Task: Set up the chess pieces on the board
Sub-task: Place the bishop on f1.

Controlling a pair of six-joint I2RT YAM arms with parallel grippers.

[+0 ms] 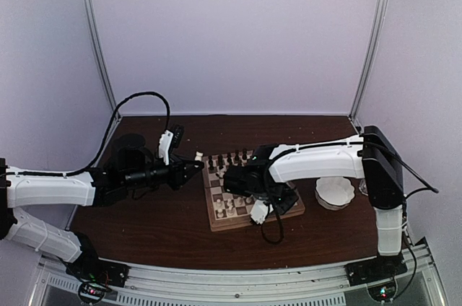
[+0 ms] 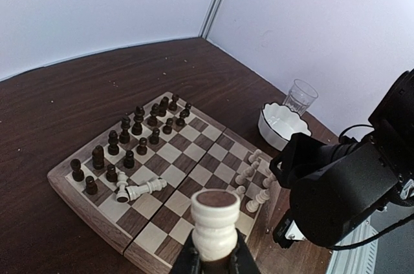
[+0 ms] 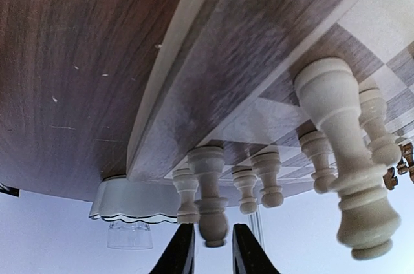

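The board (image 1: 247, 221) lies mid-table and also shows in the left wrist view (image 2: 97, 216). Dark chess pieces (image 2: 137, 133) stand in its far rows and cream ones (image 2: 253, 180) along the near edge. Two cream pieces (image 2: 139, 189) lie toppled beside the dark ones. My left gripper (image 1: 195, 164), also in its own view (image 2: 215, 262), is shut on a cream piece (image 2: 217, 222), held above the board's left edge. My right gripper (image 1: 253, 206), also in its own view (image 3: 210, 251), is open. Its fingers (image 3: 182, 253) straddle the head of a standing cream piece (image 3: 209, 204) without touching it.
A white scalloped bowl (image 1: 334, 192) and a clear glass (image 2: 301, 96) stand right of the board. The right arm's black wrist (image 2: 336, 187) hangs over the board's near right corner. The board's wooden border (image 3: 213, 86) crosses the right wrist view.
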